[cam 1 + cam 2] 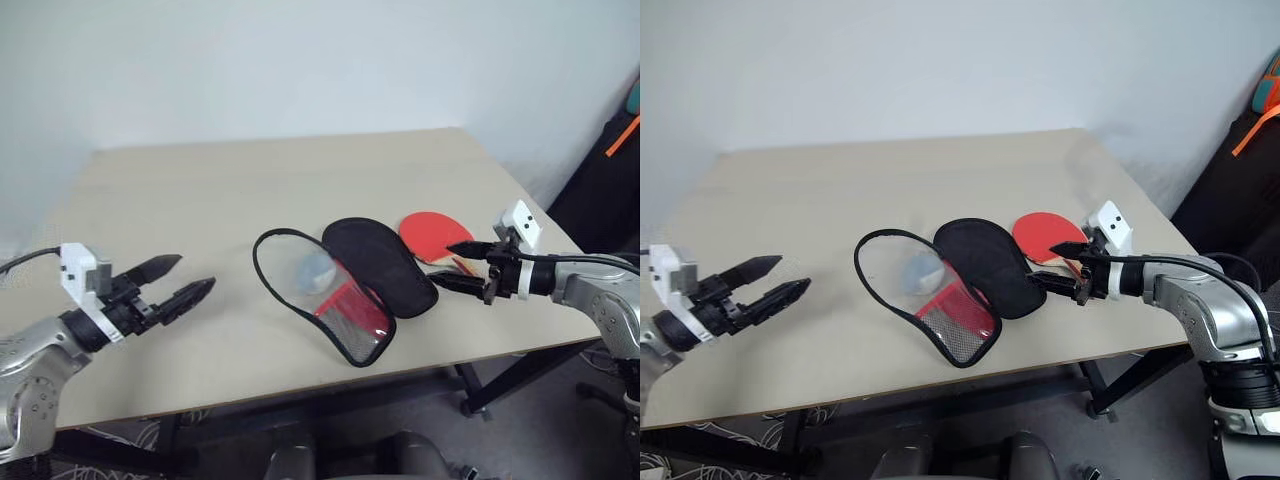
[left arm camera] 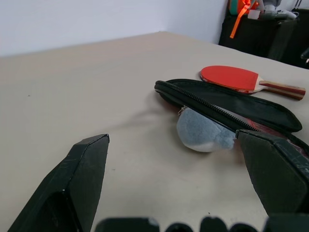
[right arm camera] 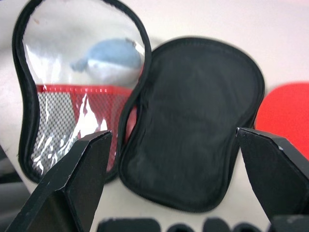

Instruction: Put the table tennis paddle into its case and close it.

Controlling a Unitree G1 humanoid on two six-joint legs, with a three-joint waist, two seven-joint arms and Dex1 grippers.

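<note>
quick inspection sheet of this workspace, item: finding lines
surface: beige table, mostly bare
job's things: case unzipped, its two halves spread flat; table tennis paddle lying red face up beside it on the robot's right, outside it
clutter: grey-blue lump under the case's clear half
hands: left hand open above the table, holding nothing; right hand open over the paddle's handle
cables: black cable along the right arm
surroundings: white wall; dark gear with orange strap at right

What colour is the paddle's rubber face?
Red, on the table tennis paddle lying beside the open case; clearest in the left wrist view.
</note>
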